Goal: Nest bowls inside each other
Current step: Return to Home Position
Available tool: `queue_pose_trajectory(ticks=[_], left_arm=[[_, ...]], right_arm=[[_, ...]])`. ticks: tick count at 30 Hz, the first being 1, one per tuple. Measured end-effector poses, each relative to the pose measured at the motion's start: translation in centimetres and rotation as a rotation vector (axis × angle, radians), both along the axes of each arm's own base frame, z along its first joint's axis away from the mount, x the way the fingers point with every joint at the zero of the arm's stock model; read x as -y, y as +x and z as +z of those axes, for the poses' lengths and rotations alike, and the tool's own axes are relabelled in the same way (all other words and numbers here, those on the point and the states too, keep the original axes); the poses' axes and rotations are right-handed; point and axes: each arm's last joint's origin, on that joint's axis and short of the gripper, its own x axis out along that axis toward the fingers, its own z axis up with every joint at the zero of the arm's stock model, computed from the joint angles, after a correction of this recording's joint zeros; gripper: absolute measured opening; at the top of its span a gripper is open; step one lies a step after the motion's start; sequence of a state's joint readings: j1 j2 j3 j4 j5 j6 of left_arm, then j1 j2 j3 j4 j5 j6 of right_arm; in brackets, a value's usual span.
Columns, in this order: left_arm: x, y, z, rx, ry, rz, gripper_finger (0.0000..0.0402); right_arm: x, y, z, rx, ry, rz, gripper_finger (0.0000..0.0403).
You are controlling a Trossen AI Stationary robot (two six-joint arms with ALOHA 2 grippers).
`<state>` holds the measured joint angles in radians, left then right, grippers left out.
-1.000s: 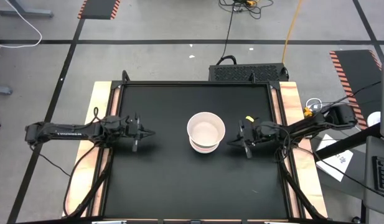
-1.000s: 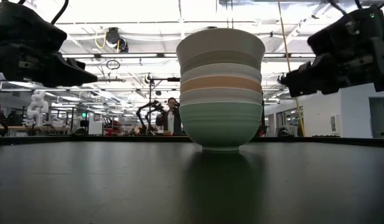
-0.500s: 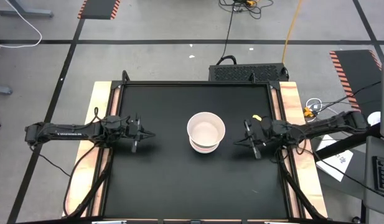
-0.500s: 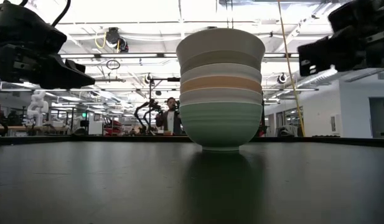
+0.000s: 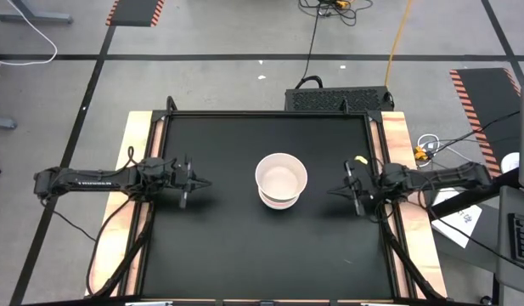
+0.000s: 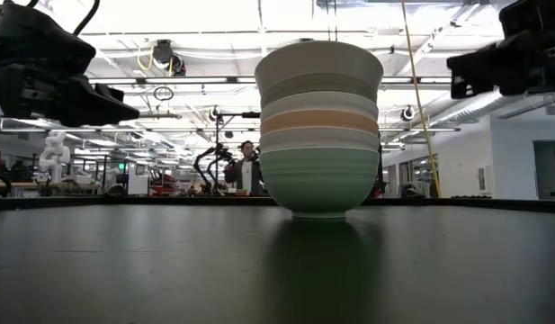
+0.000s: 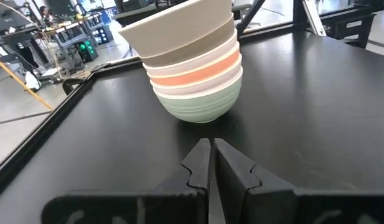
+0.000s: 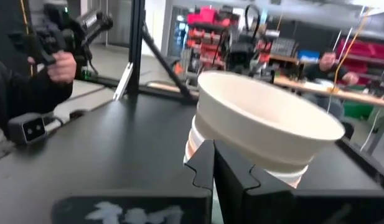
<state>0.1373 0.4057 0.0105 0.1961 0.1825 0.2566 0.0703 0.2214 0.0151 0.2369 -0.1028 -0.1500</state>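
All the bowls (image 5: pixel 281 180) are in one stack around the middle of the black table (image 5: pixel 245 246). The mint green bowl (image 6: pixel 319 180) is at the bottom and the cream bowl (image 6: pixel 318 65) is on top, with white, salmon and olive-grey bands showing in between. Left gripper (image 5: pixel 207 181) hovers off to the stack's left, fingers pressed together on nothing. Right gripper (image 5: pixel 333 190) hangs to the right, near the table's right edge, fingers closed too and also empty. Neither touches the stack.

The closed left hand (image 7: pixel 211 144) points at the nested bowls (image 7: pixel 190 68), upright on the black table (image 7: pixel 304 112).
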Motion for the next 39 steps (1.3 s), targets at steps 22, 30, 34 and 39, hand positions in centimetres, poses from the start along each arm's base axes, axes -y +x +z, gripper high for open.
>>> queue_pose_trajectory(ticks=[22,30,34,39], left_arm=[[-1.4,-0.1,0.7,0.07,-0.073,0.086,0.0024],[-1.4,-0.1,0.6,0.063,-0.074,0.087,0.0024],[-1.4,-0.2,0.5,0.051,-0.077,0.087,0.0024],[-1.4,-0.2,0.2,0.021,-0.093,0.09,0.0024]], right_arm=[[1.1,-0.7,0.0,0.003,0.095,-0.076,0.0],[1.1,-0.7,0.0,0.001,0.116,-0.056,0.0],[1.1,-0.7,0.0,0.001,0.112,-0.056,0.0],[1.1,-0.7,0.0,0.0,0.111,-0.056,0.0]])
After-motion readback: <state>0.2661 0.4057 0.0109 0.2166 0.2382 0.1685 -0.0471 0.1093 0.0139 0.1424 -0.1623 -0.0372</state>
